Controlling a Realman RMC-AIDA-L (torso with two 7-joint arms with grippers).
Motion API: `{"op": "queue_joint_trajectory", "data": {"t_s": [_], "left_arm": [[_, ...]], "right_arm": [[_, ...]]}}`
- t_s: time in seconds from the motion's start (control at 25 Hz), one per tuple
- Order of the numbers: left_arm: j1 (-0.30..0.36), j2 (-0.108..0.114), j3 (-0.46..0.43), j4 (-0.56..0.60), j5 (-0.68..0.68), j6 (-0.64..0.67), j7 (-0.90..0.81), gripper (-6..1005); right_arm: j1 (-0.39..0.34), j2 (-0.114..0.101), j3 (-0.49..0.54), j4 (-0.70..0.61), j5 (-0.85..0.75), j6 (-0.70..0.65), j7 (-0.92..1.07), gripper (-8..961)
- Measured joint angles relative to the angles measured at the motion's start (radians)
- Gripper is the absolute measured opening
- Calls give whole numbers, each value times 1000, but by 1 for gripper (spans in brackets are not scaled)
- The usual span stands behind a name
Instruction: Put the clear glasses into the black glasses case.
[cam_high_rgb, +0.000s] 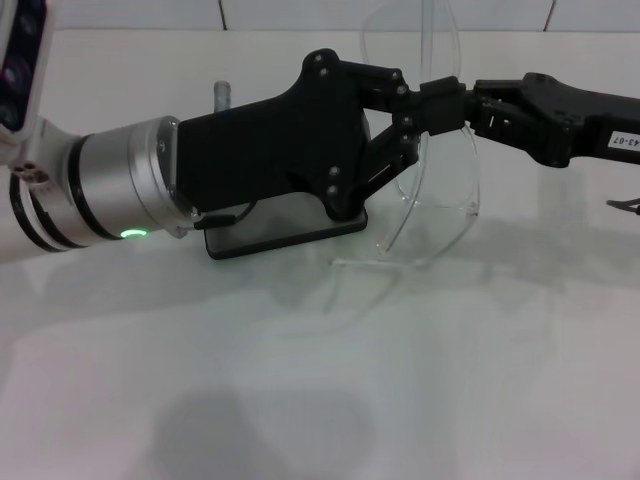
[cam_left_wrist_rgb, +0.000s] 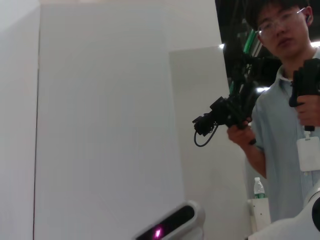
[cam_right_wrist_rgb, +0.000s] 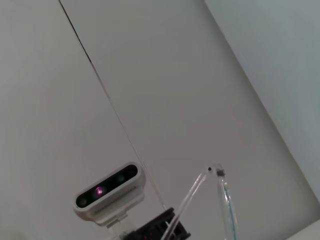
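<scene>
The clear glasses (cam_high_rgb: 440, 170) hang in the air above the white tabletop (cam_high_rgb: 420, 380), held up between both arms just to the right of the black glasses case (cam_high_rgb: 285, 235). The left gripper (cam_high_rgb: 405, 125) reaches in from the left, its big black body passing right over the case and hiding most of it — only the case's near edge and corner show beneath it. Its fingers (cam_high_rgb: 400, 150) look pinched on the frame near the middle of the glasses, though the clear plastic makes the exact contact hard to read. The right gripper (cam_high_rgb: 455, 105) comes from the right, meeting the left one at the same spot above the case's right end; its fingers are pressed together. One thin see-through arm of the glasses trails down toward the tabletop beside the case. In the right wrist view the glasses (cam_right_wrist_rgb: 222, 200) show as a thin arm and hinge against a pale wall.
</scene>
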Motion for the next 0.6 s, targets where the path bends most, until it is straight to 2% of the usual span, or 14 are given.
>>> {"op": "queue_joint_trajectory", "data": {"t_s": [0.6], "left_arm": [[-4, -3, 28, -13, -2, -35, 3, 49]], "right_arm": [[7, 3, 0, 26, 28, -44, 3, 67]]}}
